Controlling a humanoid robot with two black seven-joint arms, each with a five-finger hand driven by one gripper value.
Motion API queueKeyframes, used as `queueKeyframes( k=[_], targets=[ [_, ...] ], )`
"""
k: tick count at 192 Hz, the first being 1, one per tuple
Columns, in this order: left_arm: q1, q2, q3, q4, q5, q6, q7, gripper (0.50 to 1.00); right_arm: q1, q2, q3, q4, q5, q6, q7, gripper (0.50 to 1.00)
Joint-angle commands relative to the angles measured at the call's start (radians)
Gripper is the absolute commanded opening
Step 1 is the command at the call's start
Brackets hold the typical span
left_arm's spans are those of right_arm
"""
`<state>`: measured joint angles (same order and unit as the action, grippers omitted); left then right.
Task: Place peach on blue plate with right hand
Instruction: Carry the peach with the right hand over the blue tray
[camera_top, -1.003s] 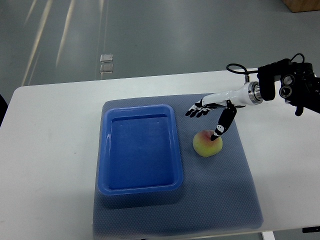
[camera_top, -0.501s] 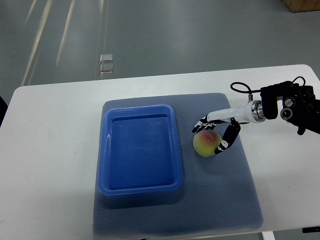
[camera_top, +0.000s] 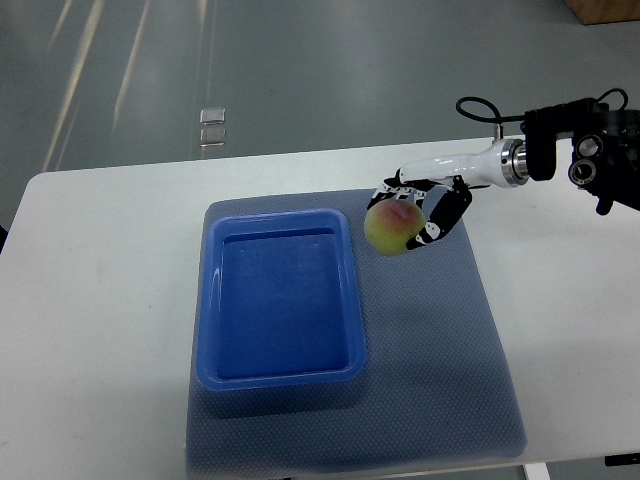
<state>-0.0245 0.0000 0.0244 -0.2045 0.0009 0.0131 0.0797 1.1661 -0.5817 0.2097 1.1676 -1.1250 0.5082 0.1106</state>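
One peach (camera_top: 392, 225) sits clasped in the right hand (camera_top: 425, 212), seemingly lifted, beside one blue plate (camera_top: 281, 297).

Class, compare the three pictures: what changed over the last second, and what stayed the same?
The right hand came down on the peach, closed its fingers around it and lifted it off the mat, toward the blue plate's far corner. Plate and mat stayed put.

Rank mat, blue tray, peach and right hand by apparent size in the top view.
1. Grey mat, largest.
2. Blue tray, lying on the mat.
3. Right hand, gripping the peach.
4. Peach, smallest, even lifted toward the camera.
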Motion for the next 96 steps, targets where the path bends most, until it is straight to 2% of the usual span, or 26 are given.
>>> queueKeyframes(
  k=[1, 13, 14, 16, 25, 34, 35, 37, 64, 79, 89, 90, 96],
  targets=[
    [0.0, 0.0, 0.0, -0.001, 0.002, -0.001, 0.0, 1.0, 0.044, 0.049, -0.015, -0.006, 0.05, -0.011, 0.0, 0.529],
    [0.0, 0.0, 0.0, -0.001, 0.001, -0.001, 0.0, 1.0, 0.046, 0.06, -0.015, -0.008, 0.05, -0.013, 0.0, 0.529],
    [0.0, 0.0, 0.0, -0.001, 0.001, -0.001, 0.0, 1.0, 0.055, 0.118, -0.022, -0.022, 0.048, -0.025, 0.0, 0.531],
    [0.0, 0.0, 0.0, -0.001, 0.001, -0.001, 0.0, 1.0, 0.056, 0.129, -0.027, -0.028, 0.048, -0.028, 0.0, 0.533],
    [-0.003, 0.0, 0.0, -0.001, 0.001, -0.001, 0.0, 1.0, 0.058, 0.174, -0.038, -0.06, 0.048, -0.045, 0.0, 0.535],
    [-0.003, 0.0, 0.0, -0.001, 0.001, -0.001, 0.0, 1.0, 0.058, 0.174, -0.038, -0.06, 0.048, -0.045, 0.0, 0.535],
    [-0.009, 0.0, 0.0, -0.001, 0.001, -0.001, 0.0, 1.0, 0.058, 0.233, -0.056, -0.101, 0.048, -0.059, 0.0, 0.539],
    [-0.009, 0.0, 0.0, -0.001, 0.001, -0.001, 0.0, 1.0, 0.058, 0.249, -0.061, -0.109, 0.047, -0.062, 0.0, 0.541],
    [-0.009, 0.0, 0.0, -0.001, 0.001, -0.001, 0.0, 1.0, 0.05, 0.402, -0.09, -0.212, 0.042, -0.08, 0.0, 0.543],
    [-0.009, 0.0, 0.0, -0.001, 0.001, -0.001, 0.0, 1.0, 0.044, 0.468, -0.102, -0.259, 0.034, -0.097, 0.0, 0.554],
    [-0.009, 0.0, 0.0, -0.001, 0.001, -0.001, 0.0, 1.0, 0.044, 0.468, -0.102, -0.26, 0.034, -0.097, 0.0, 0.554],
    [-0.009, 0.0, 0.0, -0.001, 0.001, -0.001, 0.0, 1.0, 0.04, 0.506, -0.118, -0.288, 0.033, -0.112, 0.0, 0.576],
    [-0.009, 0.0, 0.0, -0.001, 0.001, -0.001, 0.0, 1.0, 0.035, 0.525, -0.127, -0.304, 0.031, -0.122, -0.002, 0.59]
  ],
)
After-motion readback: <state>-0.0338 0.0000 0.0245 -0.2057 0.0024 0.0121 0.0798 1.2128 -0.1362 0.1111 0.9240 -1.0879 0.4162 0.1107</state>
